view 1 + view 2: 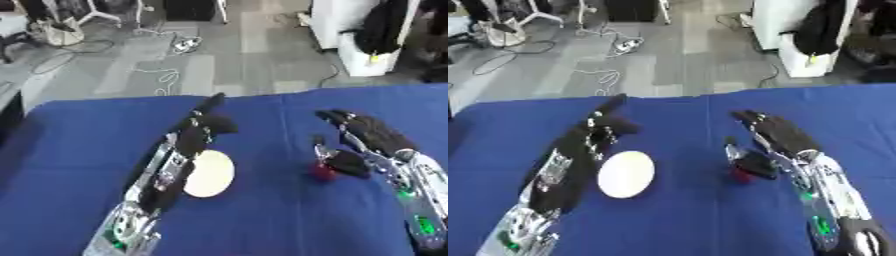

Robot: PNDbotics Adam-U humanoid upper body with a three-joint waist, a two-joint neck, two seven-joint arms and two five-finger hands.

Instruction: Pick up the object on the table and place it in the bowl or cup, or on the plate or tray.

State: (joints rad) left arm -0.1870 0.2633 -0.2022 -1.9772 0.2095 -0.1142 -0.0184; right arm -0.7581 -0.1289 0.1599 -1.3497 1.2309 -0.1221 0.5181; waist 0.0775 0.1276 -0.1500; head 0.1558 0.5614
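Fingers of the right hand [776,135] are being held straight above a small red object [742,175], with the thumb beside it, toward the table's [280,220] right side. The left hand [199,131] is being held open beside the white plate [626,174] mid-table.

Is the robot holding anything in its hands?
No. The right hand sits over a small red object, thumb beside it, fingers straight. The left hand holds nothing, beside the white plate.
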